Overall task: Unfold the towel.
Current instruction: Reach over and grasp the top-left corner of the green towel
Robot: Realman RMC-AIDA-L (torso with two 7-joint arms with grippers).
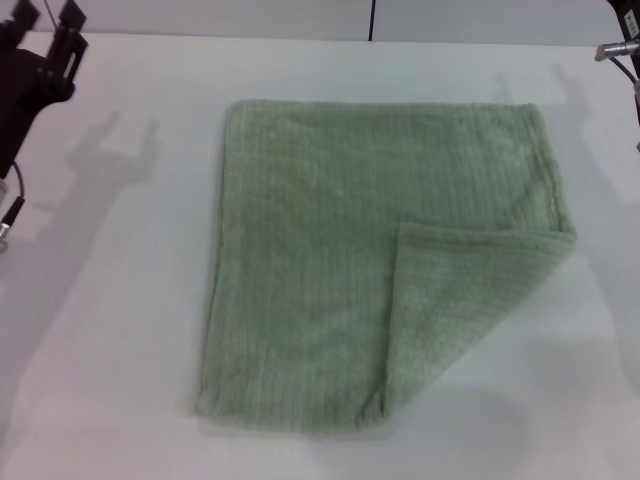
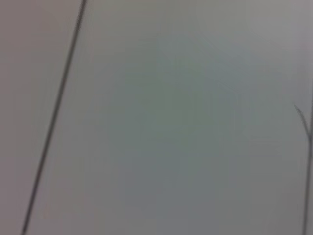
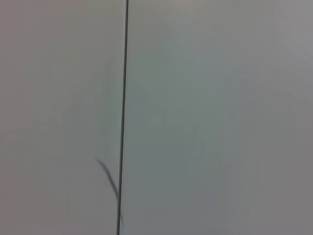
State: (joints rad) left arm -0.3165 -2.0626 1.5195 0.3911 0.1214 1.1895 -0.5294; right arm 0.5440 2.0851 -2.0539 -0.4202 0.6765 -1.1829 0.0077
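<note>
The towel [image 1: 330, 270], pale sage-green ribbed terry, lies flat in the middle of the white table [image 1: 110, 330]. Its near right corner is folded over onto the cloth as a triangular flap [image 1: 460, 300]. My left gripper [image 1: 45, 40] is raised at the far left corner of the head view, well away from the towel. Only a small part of my right arm [image 1: 622, 45] shows at the far right edge. Neither wrist view shows the towel or any fingers, only a plain pale surface with a thin dark line.
The table's far edge [image 1: 300, 38] runs across the top of the head view, with a dark vertical seam [image 1: 372, 20] behind it. A cable [image 1: 12, 200] hangs at the left edge.
</note>
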